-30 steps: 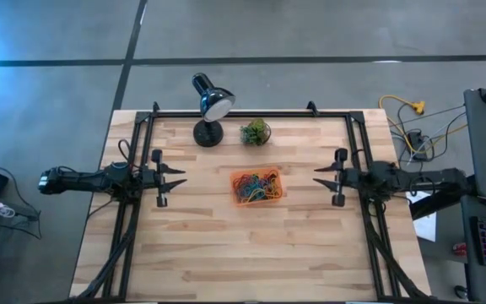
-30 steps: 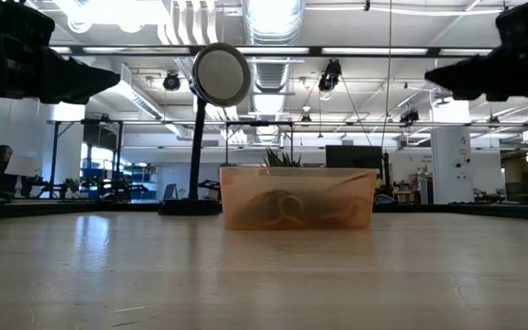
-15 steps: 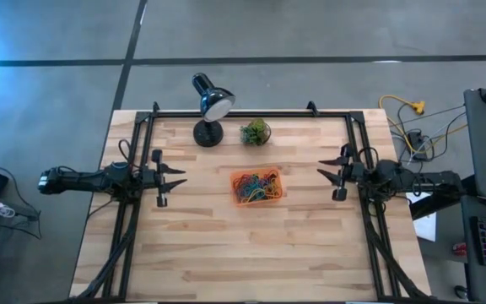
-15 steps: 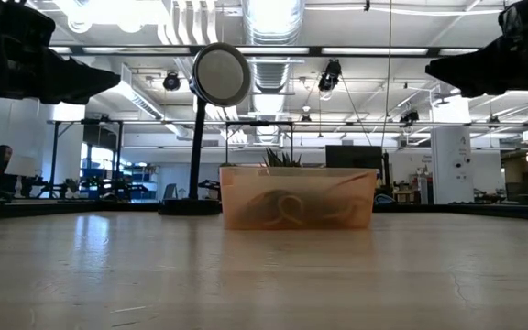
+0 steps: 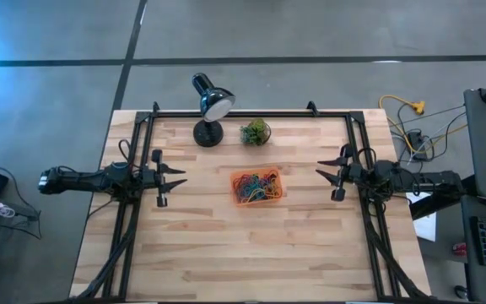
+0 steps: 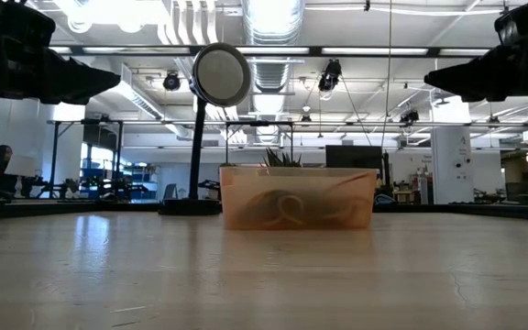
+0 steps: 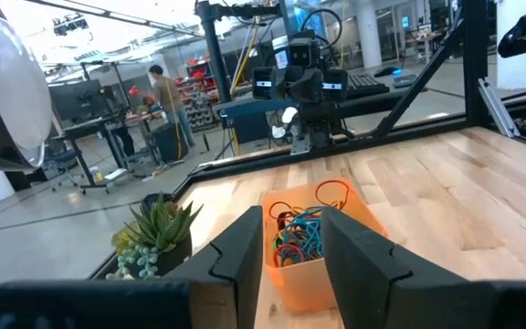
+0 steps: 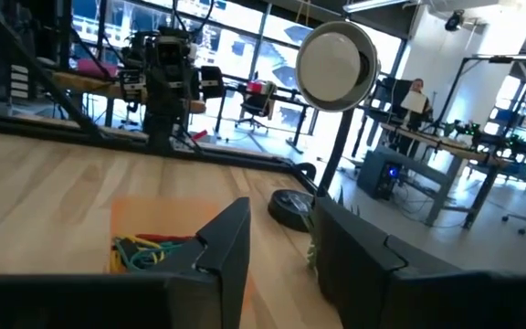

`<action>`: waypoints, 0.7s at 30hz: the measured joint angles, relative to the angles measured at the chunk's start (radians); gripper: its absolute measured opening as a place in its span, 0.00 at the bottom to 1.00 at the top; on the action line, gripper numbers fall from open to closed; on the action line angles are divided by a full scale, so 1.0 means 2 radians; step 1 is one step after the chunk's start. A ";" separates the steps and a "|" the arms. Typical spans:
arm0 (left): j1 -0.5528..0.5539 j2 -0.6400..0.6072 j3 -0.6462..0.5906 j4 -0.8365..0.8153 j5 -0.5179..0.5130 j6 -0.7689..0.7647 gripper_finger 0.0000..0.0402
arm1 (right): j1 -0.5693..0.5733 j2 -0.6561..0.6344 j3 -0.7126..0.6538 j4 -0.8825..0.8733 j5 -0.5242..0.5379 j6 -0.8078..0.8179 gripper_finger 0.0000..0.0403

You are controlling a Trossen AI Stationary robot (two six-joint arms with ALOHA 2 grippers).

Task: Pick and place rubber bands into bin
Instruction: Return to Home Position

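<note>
The orange-red bin (image 5: 236,197) stands on the wooden table's middle, with rubber bands (image 5: 257,186) of several colours heaped inside it. Through the bin's wall (image 6: 296,197) the low view shows them as a dim tangle. My left gripper (image 5: 183,176) hovers level near the table's left edge, open, pointing at the bin (image 7: 292,277) and the rubber bands (image 7: 304,228). My right gripper (image 5: 317,169) hovers level near the right edge, also open, facing the bin (image 8: 153,217). Both grippers (image 7: 290,215) (image 8: 281,206) have nothing between their fingers.
A black desk lamp (image 5: 209,105) and a small potted plant (image 5: 255,132) stand at the far edge behind the bin. Black frame rails (image 5: 357,143) run along the table's left, right and far sides. Bare wood lies between each gripper and the bin, and toward the near edge.
My right gripper has swung its fingers a little toward the table's far edge, staying open and above the table. The left arm, the bin and the rubber bands have kept still.
</note>
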 joint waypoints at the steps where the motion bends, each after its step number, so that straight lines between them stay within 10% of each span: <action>1: 0.000 0.000 0.000 0.000 0.000 0.000 0.24 | 0.000 0.000 0.000 0.000 0.000 0.000 0.30; 21: 0.000 0.004 0.000 0.000 0.000 0.000 0.24 | 0.000 -0.002 0.003 0.005 0.000 0.070 0.29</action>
